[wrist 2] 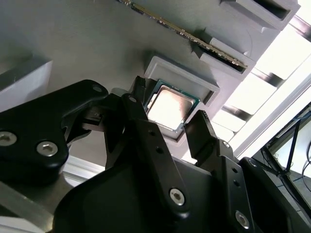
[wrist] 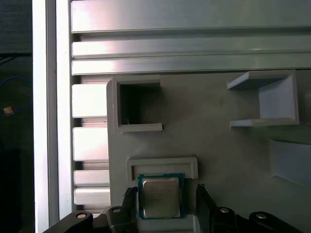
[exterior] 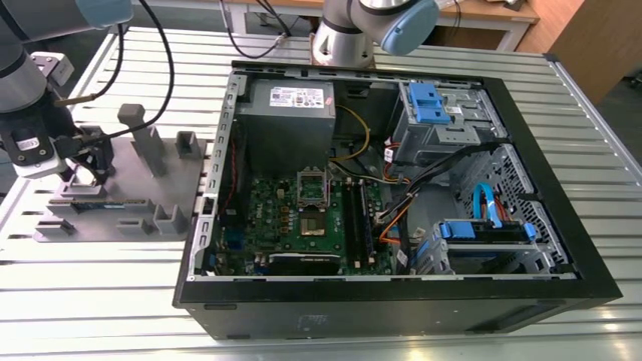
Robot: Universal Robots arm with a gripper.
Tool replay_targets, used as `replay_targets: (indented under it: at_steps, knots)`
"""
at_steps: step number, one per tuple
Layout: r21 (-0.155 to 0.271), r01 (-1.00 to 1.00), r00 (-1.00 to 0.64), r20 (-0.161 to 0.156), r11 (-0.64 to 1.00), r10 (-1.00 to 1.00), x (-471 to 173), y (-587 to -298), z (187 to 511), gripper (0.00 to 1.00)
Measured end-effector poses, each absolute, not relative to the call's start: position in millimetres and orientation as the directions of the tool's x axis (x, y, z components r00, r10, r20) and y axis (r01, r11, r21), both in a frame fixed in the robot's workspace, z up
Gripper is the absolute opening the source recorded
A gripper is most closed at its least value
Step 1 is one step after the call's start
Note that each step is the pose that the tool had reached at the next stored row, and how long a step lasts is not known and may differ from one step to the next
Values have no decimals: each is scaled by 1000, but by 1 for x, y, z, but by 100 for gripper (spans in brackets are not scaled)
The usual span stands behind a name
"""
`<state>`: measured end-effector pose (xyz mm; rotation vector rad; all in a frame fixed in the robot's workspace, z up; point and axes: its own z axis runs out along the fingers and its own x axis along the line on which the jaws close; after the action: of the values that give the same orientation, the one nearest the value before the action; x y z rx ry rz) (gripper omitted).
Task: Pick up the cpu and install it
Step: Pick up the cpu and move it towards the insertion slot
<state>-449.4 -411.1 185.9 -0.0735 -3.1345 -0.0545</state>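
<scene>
Slatted metal table (exterior: pixel 561 113) carries a grey holder tray (exterior: pixel 150 188) on the exterior view's left and an open computer case (exterior: pixel 401 301) on its right. Both wrist views show the cpu (wrist: pixel 160 196) lying flat, metal top up, in a shallow walled nest of that tray. The gripper (exterior: pixel 89 169) hangs over it with its claw spread, one dark finger (wrist: pixel 130 198) just beside each of two opposite edges and not clamped on them. I judge that this is the pick-up step, with the grasp lined up but not made. It calls for the fingers to meet the thin rim evenly and the chip to stay level. A memory stick (wrist 2: pixel 184 34) sits in a neighbouring slot. The socket (exterior: pixel 313 189) on the case's board is well apart.
</scene>
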Motion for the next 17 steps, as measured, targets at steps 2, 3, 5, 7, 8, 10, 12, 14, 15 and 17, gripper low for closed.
replay_targets:
  at_steps: [2, 3, 5, 7, 8, 10, 12, 14, 15, 17]
  knots:
    - [35, 47, -999, 7, 998, 47, -449, -411, 185, 60]
    - [34, 47, -999, 7, 998, 47, -449, -411, 185, 60]
    - [35, 47, -999, 7, 998, 47, -449, -411, 185, 60]
    - [35, 47, -999, 6, 998, 47, -449, -411, 184, 60]
    - [35, 47, -999, 7, 998, 47, -449, -411, 184, 60]
    - [35, 47, -999, 7, 998, 47, -449, -411, 184, 60]
    - [35, 47, -999, 7, 998, 47, -449, -411, 184, 60]
    - [35, 47, -999, 7, 998, 47, -449, -411, 184, 60]
    - [35, 47, -999, 7, 998, 47, -449, -411, 184, 60]
    - [35, 47, -999, 7, 998, 47, -449, -411, 184, 60]
